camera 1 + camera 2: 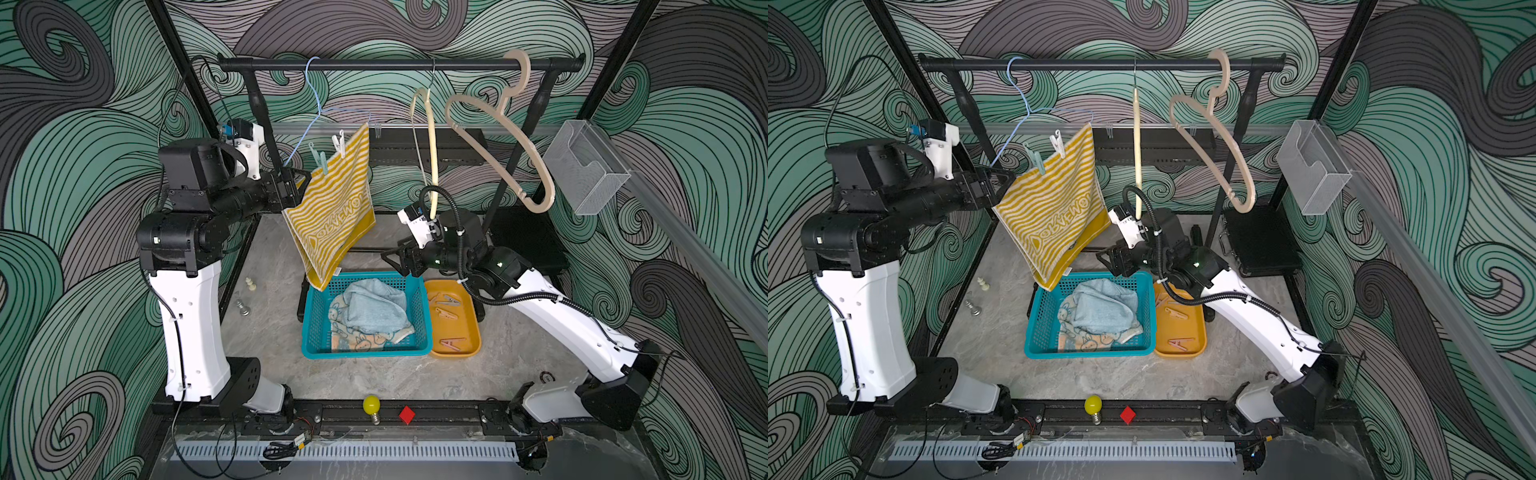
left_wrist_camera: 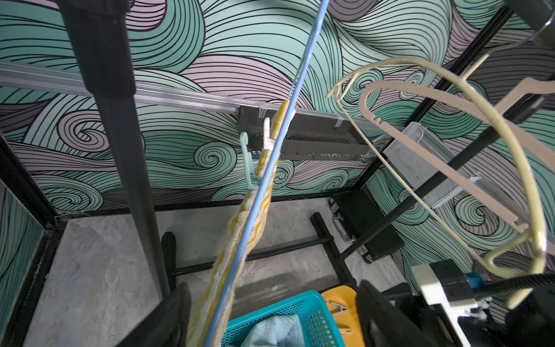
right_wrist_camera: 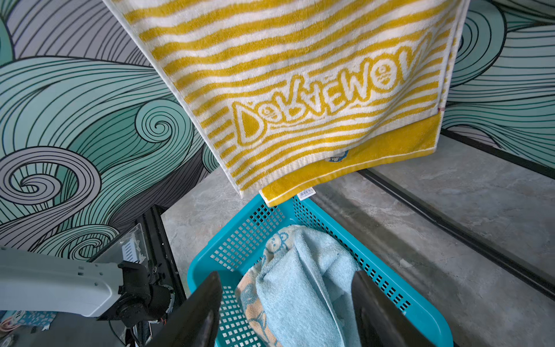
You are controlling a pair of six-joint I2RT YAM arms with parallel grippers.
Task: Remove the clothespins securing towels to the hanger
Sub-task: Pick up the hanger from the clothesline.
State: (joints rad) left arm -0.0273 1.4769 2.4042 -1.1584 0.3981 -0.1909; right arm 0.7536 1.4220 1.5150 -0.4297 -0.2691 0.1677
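The yellow-and-white striped towel (image 1: 332, 199) (image 3: 300, 75) hangs tilted from a blue wire hanger (image 1: 313, 89) (image 2: 288, 114). A mint clothespin (image 1: 319, 160) (image 2: 247, 162) and a white clothespin (image 1: 339, 143) (image 2: 266, 132) pin its top edge. My left gripper (image 1: 303, 187) (image 2: 273, 303) is open at the hanger's lower end, with the wire and towel edge between its fingers, untouched. My right gripper (image 1: 392, 262) (image 3: 288, 288) is open and empty over the teal basket (image 1: 316, 332). The light-blue towel (image 1: 370, 311) and bunny towel (image 1: 357, 340) lie in the basket.
An orange tray (image 1: 473, 328) beside the basket holds three clothespins. Two bare beige hangers (image 1: 432, 158) (image 1: 498, 145) hang on the black rail (image 1: 395, 64). Chess pieces (image 1: 249, 284), a yellow bulb (image 1: 371, 405), a red cube (image 1: 407, 414) and a black case (image 1: 528, 245) lie around.
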